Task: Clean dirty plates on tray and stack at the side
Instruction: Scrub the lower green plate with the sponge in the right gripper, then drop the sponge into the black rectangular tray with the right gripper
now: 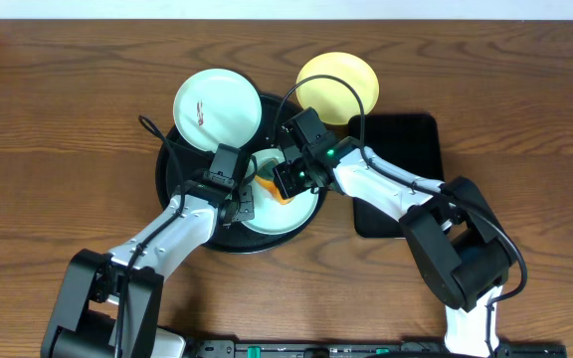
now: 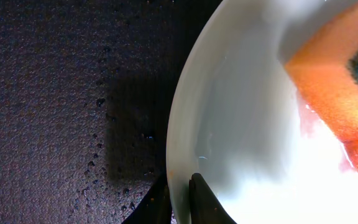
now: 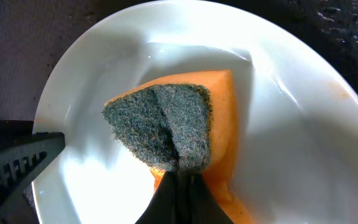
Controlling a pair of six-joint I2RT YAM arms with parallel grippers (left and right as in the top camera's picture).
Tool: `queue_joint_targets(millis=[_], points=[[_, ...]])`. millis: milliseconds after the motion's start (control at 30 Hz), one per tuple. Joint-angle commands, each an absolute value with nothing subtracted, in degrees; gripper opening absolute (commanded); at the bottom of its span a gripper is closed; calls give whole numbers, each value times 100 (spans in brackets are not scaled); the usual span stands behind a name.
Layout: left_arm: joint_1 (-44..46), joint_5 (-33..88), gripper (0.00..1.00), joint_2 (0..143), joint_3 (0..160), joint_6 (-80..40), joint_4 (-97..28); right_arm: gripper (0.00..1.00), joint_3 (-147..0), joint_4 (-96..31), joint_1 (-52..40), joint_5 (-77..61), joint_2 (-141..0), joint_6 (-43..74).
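A pale mint plate (image 1: 291, 214) lies in the round black tray (image 1: 177, 189). My left gripper (image 1: 248, 199) is shut on this plate's left rim; in the left wrist view one finger is under the rim (image 2: 180, 198) and one above. My right gripper (image 1: 285, 187) is shut on an orange sponge (image 3: 219, 118) with a dark scouring pad, pressed pad-up onto the plate (image 3: 291, 143). A second mint plate (image 1: 217, 109) with a reddish smear rests on the tray's upper left edge. The yellow plate (image 1: 338, 88) sits on the table beyond the tray.
A black rectangular tray (image 1: 406, 149) lies to the right of the round tray, partly under my right arm. Water droplets dot the round tray's surface (image 2: 55, 93). Bare wooden tabletop (image 1: 58, 149) surrounds everything.
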State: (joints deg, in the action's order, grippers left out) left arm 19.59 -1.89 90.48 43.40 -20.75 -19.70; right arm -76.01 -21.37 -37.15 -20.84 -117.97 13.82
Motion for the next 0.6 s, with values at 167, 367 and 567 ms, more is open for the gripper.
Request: queue_joint_targets(millis=[167, 367, 567], points=[[1968, -178, 13, 9054, 4353, -2001, -1986, 1, -7607, -1881, -3636, -3450, -11535, 1472], [1968, -178, 13, 9054, 4353, -2001, -1984, 1, -7607, -2353, -2954, -3354, -10737, 1404], [1968, -178, 13, 9054, 4353, -2001, -1984, 1, -7607, -3500, -2335, -2217, -10119, 1326]])
